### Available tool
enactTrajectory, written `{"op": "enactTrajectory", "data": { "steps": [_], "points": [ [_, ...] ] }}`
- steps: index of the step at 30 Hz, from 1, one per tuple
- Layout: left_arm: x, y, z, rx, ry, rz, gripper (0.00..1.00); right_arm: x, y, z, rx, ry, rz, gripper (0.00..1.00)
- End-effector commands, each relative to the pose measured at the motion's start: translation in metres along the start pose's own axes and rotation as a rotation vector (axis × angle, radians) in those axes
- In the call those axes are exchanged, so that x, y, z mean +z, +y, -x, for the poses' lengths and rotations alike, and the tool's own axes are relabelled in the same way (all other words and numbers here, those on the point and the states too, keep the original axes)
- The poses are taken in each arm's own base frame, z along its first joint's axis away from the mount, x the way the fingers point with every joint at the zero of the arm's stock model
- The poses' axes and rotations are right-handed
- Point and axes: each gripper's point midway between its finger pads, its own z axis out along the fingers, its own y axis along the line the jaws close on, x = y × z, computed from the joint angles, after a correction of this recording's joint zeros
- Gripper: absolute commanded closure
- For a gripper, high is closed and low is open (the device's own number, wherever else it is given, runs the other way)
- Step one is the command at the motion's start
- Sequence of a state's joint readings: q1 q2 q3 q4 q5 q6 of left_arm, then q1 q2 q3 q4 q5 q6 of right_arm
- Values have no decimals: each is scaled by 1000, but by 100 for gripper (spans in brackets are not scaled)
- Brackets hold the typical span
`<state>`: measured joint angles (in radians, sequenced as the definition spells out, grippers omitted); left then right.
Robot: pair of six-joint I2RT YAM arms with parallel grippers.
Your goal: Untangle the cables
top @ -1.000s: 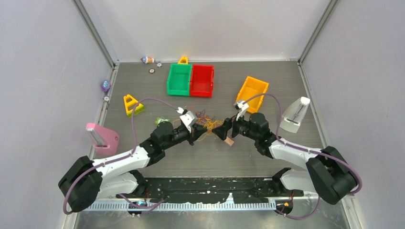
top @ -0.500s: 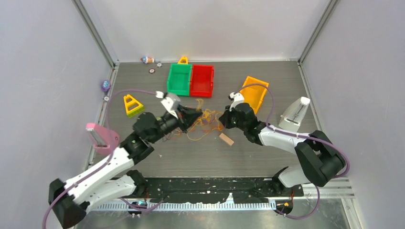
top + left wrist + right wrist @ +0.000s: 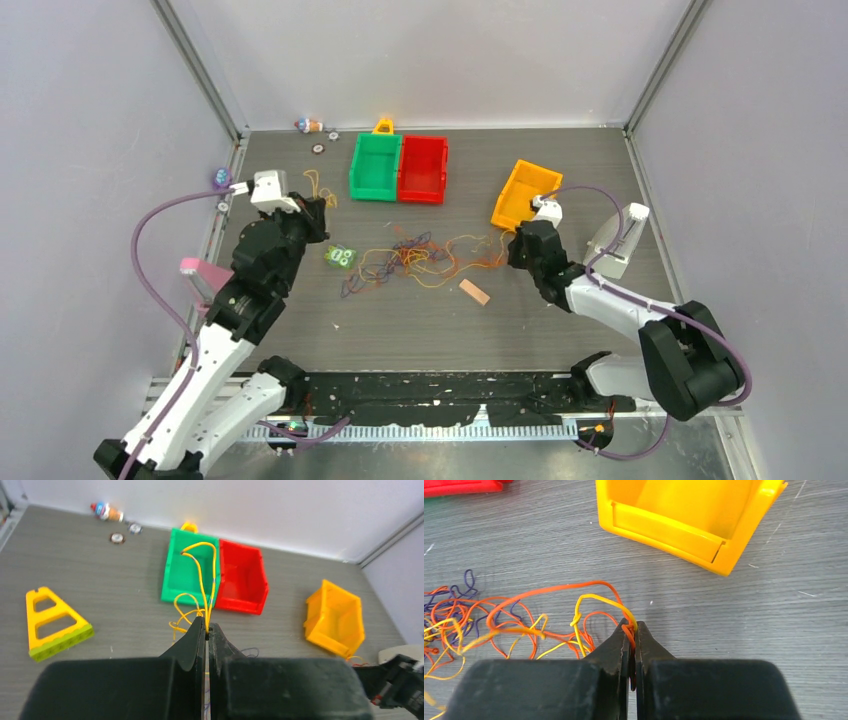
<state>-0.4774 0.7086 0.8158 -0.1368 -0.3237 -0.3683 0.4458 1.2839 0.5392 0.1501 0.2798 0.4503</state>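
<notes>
The cables (image 3: 415, 258) lie as a loose tangle of orange, yellow and purple strands in the middle of the table. My left gripper (image 3: 314, 208) is raised at the back left, away from the tangle. It is shut on a single yellow cable (image 3: 201, 575), which loops up from the tips of the left gripper (image 3: 206, 626) in its wrist view. My right gripper (image 3: 511, 247) sits low at the tangle's right end. In the right wrist view the right gripper (image 3: 633, 628) is shut on an orange and a yellow strand (image 3: 596, 600) that trail left into the pile.
A green bin (image 3: 375, 167) and a red bin (image 3: 422, 168) stand side by side at the back, a yellow bin (image 3: 525, 193) to their right. A wooden block (image 3: 474, 292), a small green toy (image 3: 341, 257), a pink object (image 3: 203, 278) and a yellow triangle (image 3: 52, 622) lie around.
The left gripper pulled back and to the left, drawing one yellow cable out of the pile. The right gripper shut on strands and drew right; the tangle spread out.
</notes>
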Motion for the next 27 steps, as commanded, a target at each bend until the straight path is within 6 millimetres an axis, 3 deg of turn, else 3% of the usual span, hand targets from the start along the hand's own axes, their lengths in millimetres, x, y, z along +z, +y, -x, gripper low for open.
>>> {"op": "enactTrajectory", "data": {
  "steps": [1, 6, 9, 11, 13, 21, 22, 23, 25, 27],
  "points": [
    [9, 12, 1, -29, 34, 105, 100, -5, 11, 8, 6, -80, 87, 92],
    [7, 1, 9, 51, 142, 74, 100, -3, 35, -2, -47, -23, 218, 91],
    [6, 4, -14, 96, 231, 68, 100, -6, 32, -4, -64, 11, 202, 91],
    [4, 0, -37, 64, 280, 24, 100, -6, 22, -7, -74, 26, 149, 89],
    [6, -10, -48, 34, 290, -42, 100, -5, 11, -7, -79, 48, 88, 87],
    [15, -13, -34, 72, 307, -54, 100, -12, 22, -3, -105, 33, 165, 71],
    [20, -13, -33, 73, 300, -48, 100, -14, 26, 1, -101, 15, 182, 57],
    [27, -13, -32, 72, 296, -45, 100, -16, 27, -2, -105, 17, 198, 30],
    [40, -15, -28, 76, 285, -41, 100, -22, 28, 2, -96, -15, 217, 6],
    [54, -16, -22, 88, 272, -38, 100, -28, 27, 7, -89, -55, 227, 1]
  ]
}}
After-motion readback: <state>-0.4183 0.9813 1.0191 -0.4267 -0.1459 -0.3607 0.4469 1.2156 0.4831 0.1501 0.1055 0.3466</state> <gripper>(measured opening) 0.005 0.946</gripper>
